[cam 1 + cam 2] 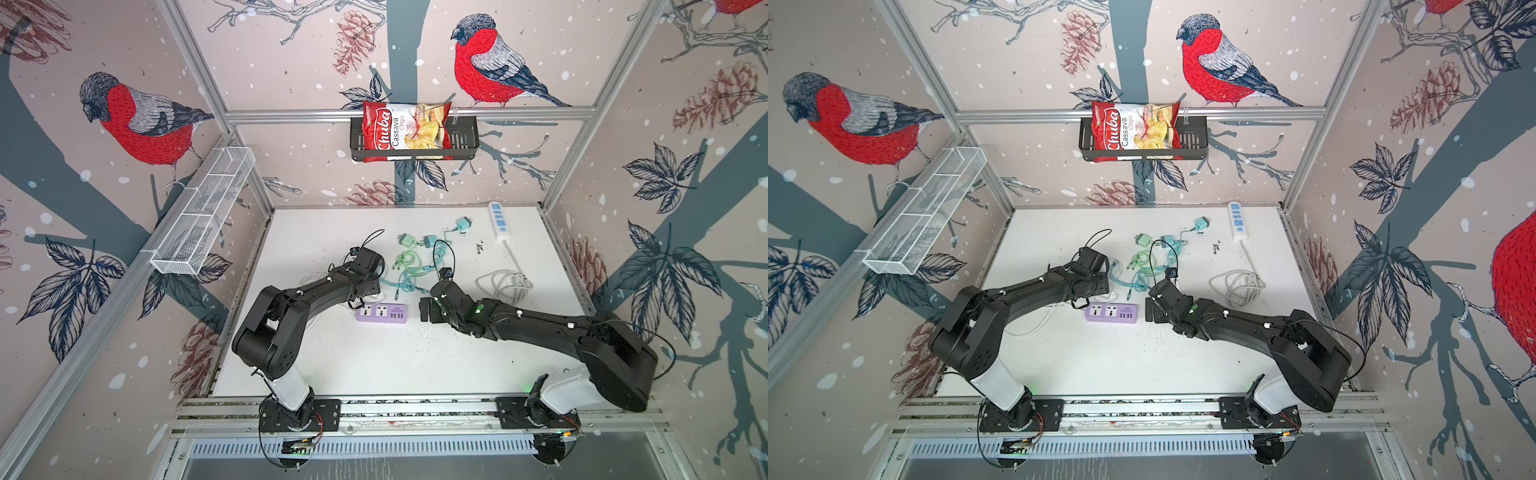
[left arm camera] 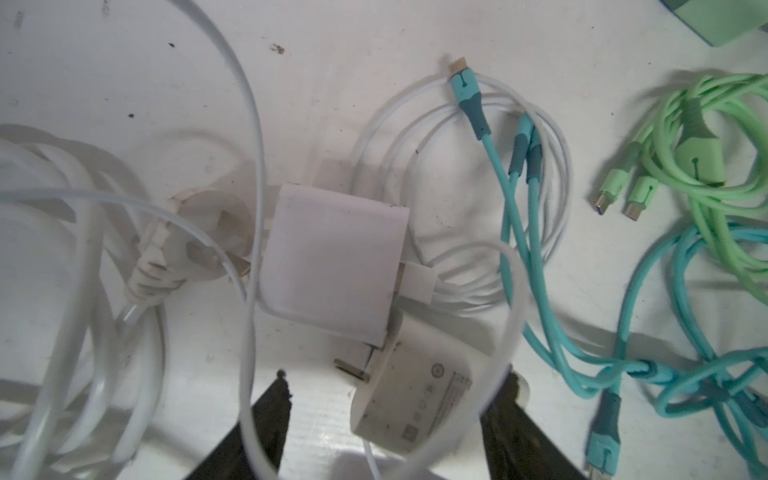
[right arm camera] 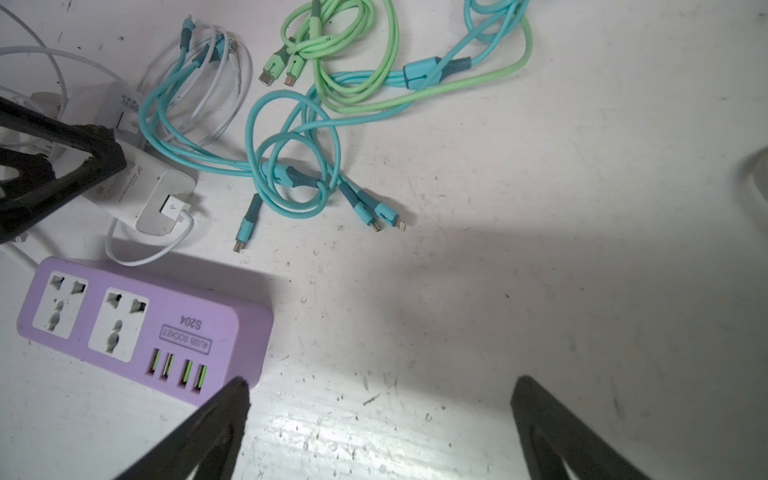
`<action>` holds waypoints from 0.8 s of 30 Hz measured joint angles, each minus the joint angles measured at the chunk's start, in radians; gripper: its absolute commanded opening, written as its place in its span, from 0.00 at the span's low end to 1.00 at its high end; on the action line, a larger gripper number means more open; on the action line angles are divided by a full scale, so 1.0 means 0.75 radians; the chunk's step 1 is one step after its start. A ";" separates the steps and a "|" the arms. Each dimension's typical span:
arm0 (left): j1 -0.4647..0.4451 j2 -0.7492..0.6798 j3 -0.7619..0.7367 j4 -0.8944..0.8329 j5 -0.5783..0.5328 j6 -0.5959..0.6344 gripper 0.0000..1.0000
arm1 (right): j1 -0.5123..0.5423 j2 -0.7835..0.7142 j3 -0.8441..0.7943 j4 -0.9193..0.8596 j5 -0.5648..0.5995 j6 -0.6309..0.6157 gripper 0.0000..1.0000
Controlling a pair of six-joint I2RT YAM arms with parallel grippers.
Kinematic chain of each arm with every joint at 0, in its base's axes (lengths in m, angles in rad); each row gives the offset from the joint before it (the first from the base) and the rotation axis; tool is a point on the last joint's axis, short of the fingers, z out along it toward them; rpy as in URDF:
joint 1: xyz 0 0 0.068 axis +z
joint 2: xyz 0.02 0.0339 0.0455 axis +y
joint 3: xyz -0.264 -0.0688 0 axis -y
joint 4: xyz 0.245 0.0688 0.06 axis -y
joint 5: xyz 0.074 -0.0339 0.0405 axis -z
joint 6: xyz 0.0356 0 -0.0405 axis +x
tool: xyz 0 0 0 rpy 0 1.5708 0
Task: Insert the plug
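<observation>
A white charger plug (image 2: pixel 415 403) lies on its side on the white table, its two metal prongs (image 2: pixel 353 370) pointing away from the purple power strip (image 1: pixel 382 313) just in front of it. My left gripper (image 2: pixel 397 382) stands open astride this plug, one finger close beside it and the other well apart. From the right wrist view the left gripper's fingers (image 3: pixel 95 153) hang over the plug (image 3: pixel 141 191), which has a white USB cable in its end. My right gripper (image 3: pixel 382 384) is open and empty at the USB end of the strip (image 3: pixel 137 320).
A second white adapter (image 2: pixel 332 266) and loops of white cable (image 2: pixel 83 266) crowd the plug. Teal and green cables (image 1: pixel 407 266), small chargers (image 1: pixel 405 240), a white power strip (image 1: pixel 498 220) and its coiled cord (image 1: pixel 505 284) lie further back. A chip bag (image 1: pixel 405 131) sits in the wall basket.
</observation>
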 measured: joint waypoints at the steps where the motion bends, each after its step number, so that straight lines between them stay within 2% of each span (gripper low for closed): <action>1: -0.001 0.005 -0.005 0.012 0.006 0.008 0.70 | 0.000 0.001 0.001 0.000 0.000 0.000 0.99; 10: -0.009 0.057 -0.026 0.145 0.089 0.081 0.63 | 0.001 0.018 0.012 -0.001 -0.001 -0.001 0.99; 16: -0.046 0.079 0.006 0.134 0.195 0.115 0.62 | 0.000 0.033 0.021 -0.002 -0.001 0.000 0.99; 24: -0.052 0.075 0.027 0.086 0.354 0.094 0.56 | 0.000 0.034 0.022 -0.003 0.000 0.001 0.99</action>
